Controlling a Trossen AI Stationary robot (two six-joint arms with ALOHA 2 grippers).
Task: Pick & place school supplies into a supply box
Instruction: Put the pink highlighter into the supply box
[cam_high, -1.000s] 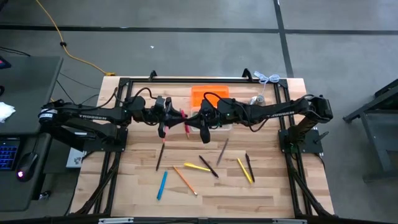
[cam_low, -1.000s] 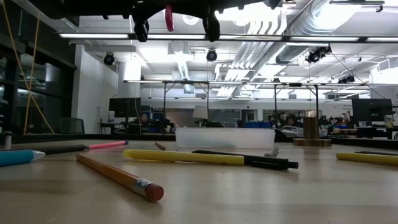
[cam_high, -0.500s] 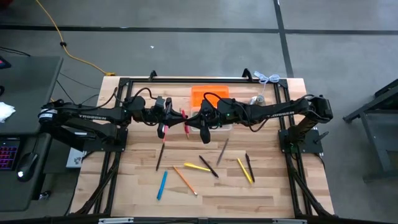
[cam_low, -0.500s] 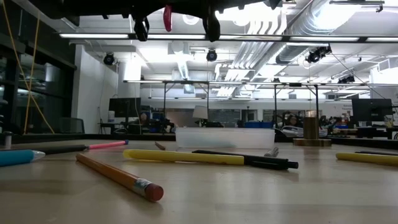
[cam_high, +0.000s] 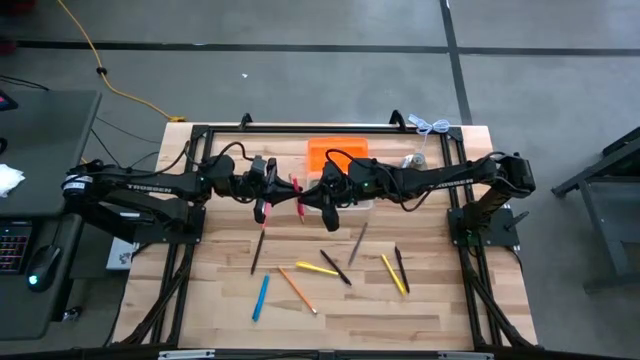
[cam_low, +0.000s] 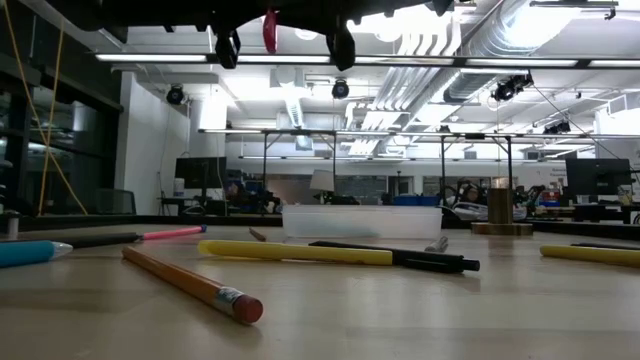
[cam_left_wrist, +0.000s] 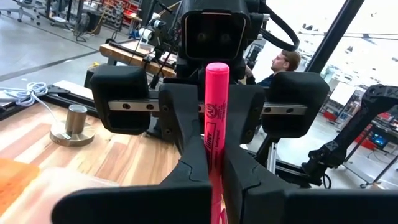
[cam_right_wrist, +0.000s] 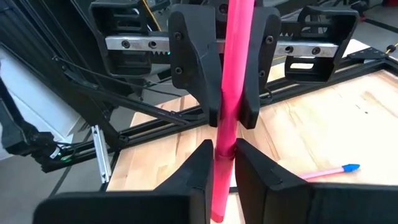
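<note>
A pink pen (cam_high: 297, 197) is held in mid-air over the table's middle, between my two grippers, which face each other. My left gripper (cam_high: 285, 190) comes from the table's left and is shut on the pen. My right gripper (cam_high: 312, 193) comes from the right and is shut on it too. The supply box (cam_low: 360, 222), a clear tub, rests on its base on the table, partly under my right arm. Its orange lid (cam_high: 337, 152) lies flat behind it. Several other pens and pencils lie on the table toward its near edge. My left gripper pinches the pink pen's shaft (cam_left_wrist: 214, 168) between its two fingers (cam_right_wrist: 199, 68). The fingers come level from the table's left and lie across the pen. The pen is lifted clear of the table. My right gripper has the pen's shaft (cam_right_wrist: 222, 163) between its two fingers (cam_left_wrist: 186, 118), a little along from the left gripper's hold. The fingers come about level from the table's right, across the pen. Whether both pads still press on it does not show.
On the near half of the table lie a blue pen (cam_high: 260, 297), an orange pencil (cam_high: 297, 290), two yellow pens (cam_high: 317, 268) (cam_high: 393, 273) and dark ones (cam_high: 336, 267). A small silver bell-shaped object (cam_high: 418, 160) stands at the far right. People sit in the room beyond.
</note>
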